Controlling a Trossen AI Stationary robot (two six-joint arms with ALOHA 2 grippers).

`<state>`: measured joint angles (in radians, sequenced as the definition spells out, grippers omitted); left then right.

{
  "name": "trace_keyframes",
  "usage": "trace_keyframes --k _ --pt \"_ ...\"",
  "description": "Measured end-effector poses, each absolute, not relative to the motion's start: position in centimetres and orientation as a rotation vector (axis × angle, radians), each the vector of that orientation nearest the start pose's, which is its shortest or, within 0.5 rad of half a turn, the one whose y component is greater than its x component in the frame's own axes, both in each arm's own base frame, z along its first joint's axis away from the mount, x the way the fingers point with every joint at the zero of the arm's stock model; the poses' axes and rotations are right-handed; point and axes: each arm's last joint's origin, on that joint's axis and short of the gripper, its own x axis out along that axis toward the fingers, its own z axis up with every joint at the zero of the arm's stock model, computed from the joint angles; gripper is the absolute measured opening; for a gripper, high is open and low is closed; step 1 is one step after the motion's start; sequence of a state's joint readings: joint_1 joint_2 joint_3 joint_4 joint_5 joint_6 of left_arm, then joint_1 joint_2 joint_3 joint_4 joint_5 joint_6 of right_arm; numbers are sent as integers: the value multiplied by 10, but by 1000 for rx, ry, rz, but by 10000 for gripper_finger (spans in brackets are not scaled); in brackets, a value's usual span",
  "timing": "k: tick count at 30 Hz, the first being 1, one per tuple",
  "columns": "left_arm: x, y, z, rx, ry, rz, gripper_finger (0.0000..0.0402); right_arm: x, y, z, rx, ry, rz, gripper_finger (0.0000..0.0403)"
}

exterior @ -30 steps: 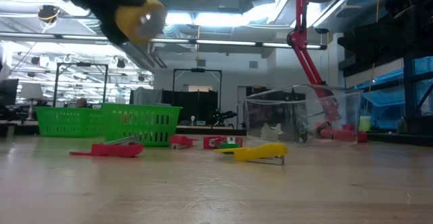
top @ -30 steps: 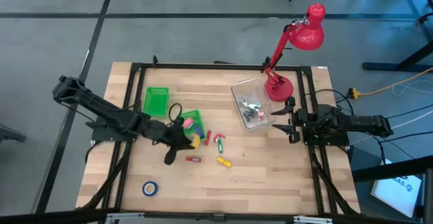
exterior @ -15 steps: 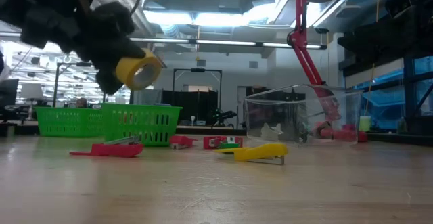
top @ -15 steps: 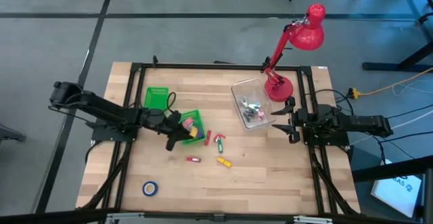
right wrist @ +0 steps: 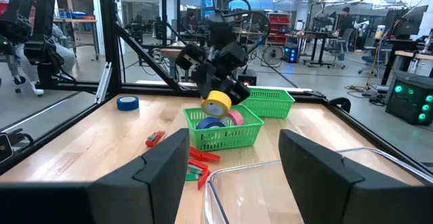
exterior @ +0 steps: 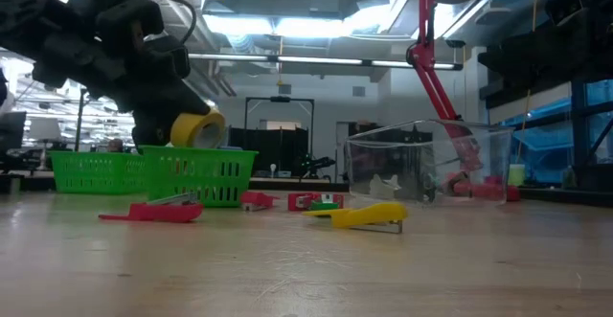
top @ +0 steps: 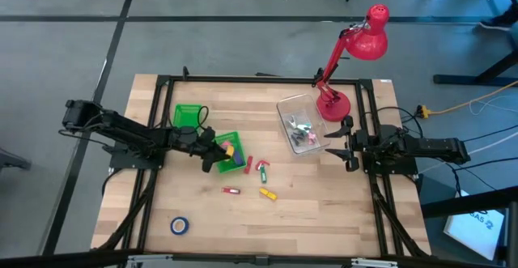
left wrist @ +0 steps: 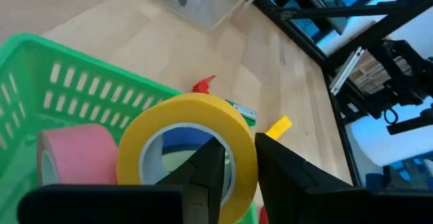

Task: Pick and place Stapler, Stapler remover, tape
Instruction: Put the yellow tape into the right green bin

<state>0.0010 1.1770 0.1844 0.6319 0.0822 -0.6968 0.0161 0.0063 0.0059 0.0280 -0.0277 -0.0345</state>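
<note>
Yellow tape roll about to drop into the green bin

My left gripper [top: 217, 153] has its jaws clamped through the yellow tape [left wrist: 189, 149], held just above the green bin [top: 236, 164] so it lands beside the pink roll [left wrist: 71, 156] in there. Right of the bin, the red stapler [top: 231, 191] and yellow remover [top: 268, 194] wait on the worktop [top: 324, 211]. Far right, my right gripper [top: 350, 148] sits parked, jaws spread, holding nothing.

Both arms, the left arm [top: 121, 134] at the frame's left and the right arm [top: 413, 149] at its right, are matte black, built of chunky jointed segments. Thin black cables loop beside their wrists, and the fingers [left wrist: 203, 176] are dark, flat, tapered blades.
</note>
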Motion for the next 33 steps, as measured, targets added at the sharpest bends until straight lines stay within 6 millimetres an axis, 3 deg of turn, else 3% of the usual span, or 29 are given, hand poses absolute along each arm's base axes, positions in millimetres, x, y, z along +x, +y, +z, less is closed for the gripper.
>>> trace_keyframes --k 10,16,24,33 --pt "194 -4 143 -714 378 -23 151 98 2 168 -35 -29 43 232" --pt "196 -9 157 -654 319 -130 199 98 2 168 -35 -29 43 232" --pt "191 -9 152 -551 411 -116 205 98 2 168 -35 -29 43 232" --pt "192 -12 150 -278 464 -179 205 98 2 168 -35 -29 43 232"
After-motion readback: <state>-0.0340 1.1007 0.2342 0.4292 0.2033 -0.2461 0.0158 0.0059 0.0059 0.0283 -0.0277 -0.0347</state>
